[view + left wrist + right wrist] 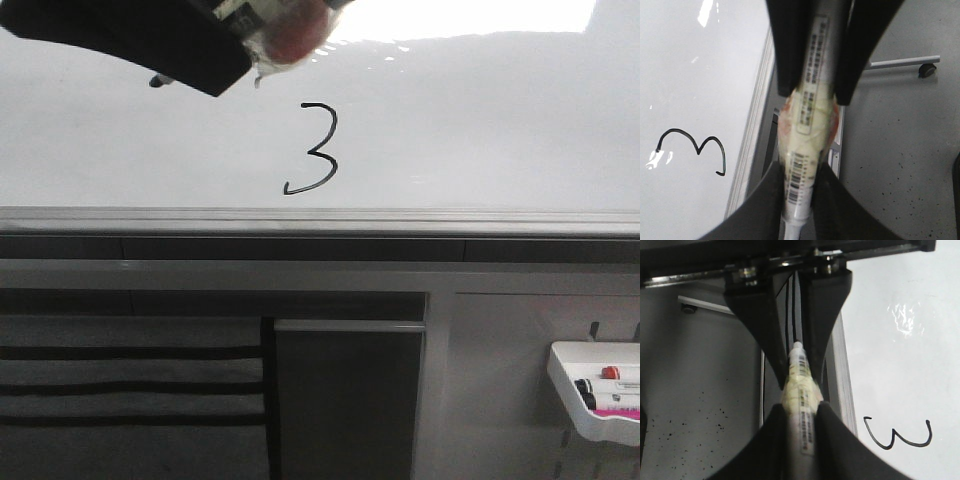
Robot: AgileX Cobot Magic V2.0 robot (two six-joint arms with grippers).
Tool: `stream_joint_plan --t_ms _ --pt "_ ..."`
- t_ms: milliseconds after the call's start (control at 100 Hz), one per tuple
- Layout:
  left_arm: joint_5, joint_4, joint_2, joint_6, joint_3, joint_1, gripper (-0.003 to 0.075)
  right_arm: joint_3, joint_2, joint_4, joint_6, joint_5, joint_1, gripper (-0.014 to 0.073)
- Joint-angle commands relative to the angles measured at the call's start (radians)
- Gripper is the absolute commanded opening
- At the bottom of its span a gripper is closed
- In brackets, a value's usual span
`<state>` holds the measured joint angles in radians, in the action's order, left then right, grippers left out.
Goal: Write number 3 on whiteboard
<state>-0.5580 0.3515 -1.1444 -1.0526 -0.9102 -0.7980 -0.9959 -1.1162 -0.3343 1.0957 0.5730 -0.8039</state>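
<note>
Black number 3 (313,149), one only, on one whiteboard (480,130)

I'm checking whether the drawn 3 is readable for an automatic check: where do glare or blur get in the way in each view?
Front view: the number 3 is sharp; glare washes the whiteboard only along its top, while the left gripper with its marker is blurred. Left wrist view: a small glare patch touches one end of the digit. Right wrist view: glare sits clear of the digit; the marker is soft.
</note>
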Motion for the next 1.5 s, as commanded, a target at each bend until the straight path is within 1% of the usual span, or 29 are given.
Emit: stream_joint_plan --t_ms 0,100,180,270,390,470,560,680,780,850,940,990,1050,1130,1210,1330,1490 --pt "0.065 0.030 0.015 0.017 -0.036 -0.007 0.0018 -0.025 0.008 -0.009 0.009 -0.055 0.000 0.0028" --pt "0.065 0.030 0.015 0.017 -0.036 -0.007 -0.0003 -0.025 -0.001 -0.009 0.009 -0.044 0.000 0.0048" --pt "0.065 0.030 0.015 0.017 -0.036 -0.007 -0.0021 -0.025 -0.003 -0.009 0.007 -0.041 0.000 0.0121" --pt "0.065 0.030 0.015 0.017 -0.036 -0.007 -0.0020 -0.025 -0.003 -0.009 0.007 -0.045 0.000 0.0211" --pt "0.078 0.030 0.015 0.019 -0.036 -0.005 -0.0020 -0.025 -0.001 -0.009 0.006 -0.042 0.005 0.0268" --pt "0.094 0.030 0.015 0.035 -0.036 0.000 -0.0020 -0.029 0.017 -0.007 -0.010 -0.035 0.032 0.0274" --pt "0.121 0.030 0.015 0.080 -0.036 0.034 -0.0020 -0.029 0.061 0.003 -0.069 -0.036 0.101 0.0274" --pt "0.180 0.030 0.011 0.187 -0.036 0.145 -0.0020 -0.029 0.139 0.003 -0.186 -0.017 0.245 0.0274" --pt "0.252 0.034 -0.009 0.293 -0.036 0.245 -0.0020 -0.029 0.196 0.003 -0.213 0.023 0.360 0.0274" --pt "0.316 0.046 -0.037 0.320 -0.036 0.305 -0.0020 -0.029 0.218 0.003 -0.226 0.048 0.417 0.0274" --pt "0.374 0.054 -0.086 0.320 -0.036 0.367 -0.0020 -0.027 0.226 0.003 -0.231 0.082 0.466 0.0274" --pt "0.405 0.065 -0.115 0.320 -0.036 0.398 -0.0020 -0.027 0.228 0.003 -0.231 0.104 0.479 0.0274" --pt "0.439 0.121 -0.146 0.327 -0.036 0.432 -0.0020 -0.027 0.228 0.003 -0.231 0.127 0.486 0.0274" --pt "0.470 0.263 -0.183 0.327 -0.036 0.489 -0.0020 -0.027 0.224 0.003 -0.231 0.151 0.486 0.0274" --pt "0.479 0.352 -0.207 0.327 -0.036 0.536 -0.0020 -0.027 0.224 0.001 -0.231 0.157 0.486 0.0274" --pt "0.484 0.346 -0.232 0.327 -0.036 0.577 -0.0020 -0.027 0.224 0.001 -0.231 0.158 0.486 0.0274" --pt "0.486 0.336 -0.234 0.324 -0.036 0.582 -0.0020 -0.027 0.224 0.001 -0.231 0.158 0.486 0.0274"
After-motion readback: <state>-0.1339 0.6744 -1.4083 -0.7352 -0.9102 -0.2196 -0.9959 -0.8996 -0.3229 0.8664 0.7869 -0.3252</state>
